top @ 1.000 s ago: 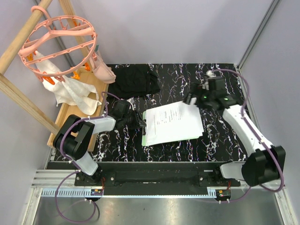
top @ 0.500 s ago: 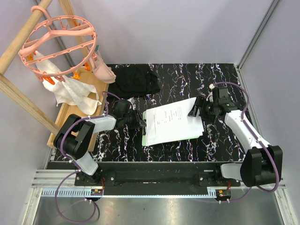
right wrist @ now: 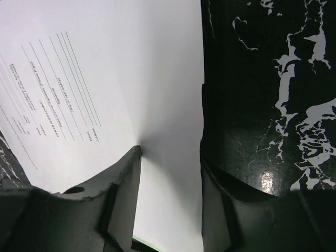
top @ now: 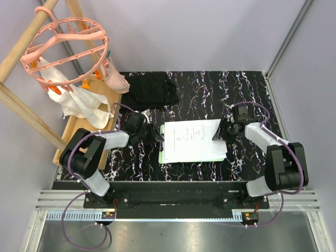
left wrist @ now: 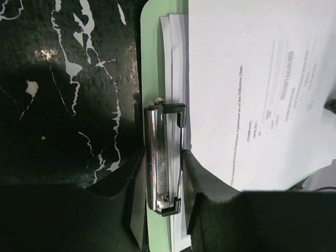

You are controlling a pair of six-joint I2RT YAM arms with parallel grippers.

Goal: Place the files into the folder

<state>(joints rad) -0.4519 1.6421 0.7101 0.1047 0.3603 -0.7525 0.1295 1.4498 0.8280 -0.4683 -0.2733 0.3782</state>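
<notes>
The files (top: 191, 139) are white sheets stacked on the light-green folder (top: 160, 156); the top one carries printed text. My left gripper (top: 156, 135) is shut on the folder's metal clip (left wrist: 163, 160), one finger against each side of it. The sheets (left wrist: 252, 79) reach under the clip, and the green board (left wrist: 149, 63) shows beside them. My right gripper (top: 217, 131) is low at the stack's right edge. Its jaws stand apart astride that edge (right wrist: 170, 157): one fingertip (right wrist: 134, 157) presses on the top sheet (right wrist: 105, 68), the other is over the table.
On the black marbled table (top: 247, 94) a black cloth (top: 152, 89) lies at the back. A wooden board (top: 89, 126) holding a white rag (top: 86, 105) stands left, under a pink hanger ring (top: 65, 50). Walls close in at the right and back.
My right arm came down and toward the front, to the stack's right edge, its jaws narrowing. The top sheet swung from skewed to square with the folder. The left gripper has not moved.
</notes>
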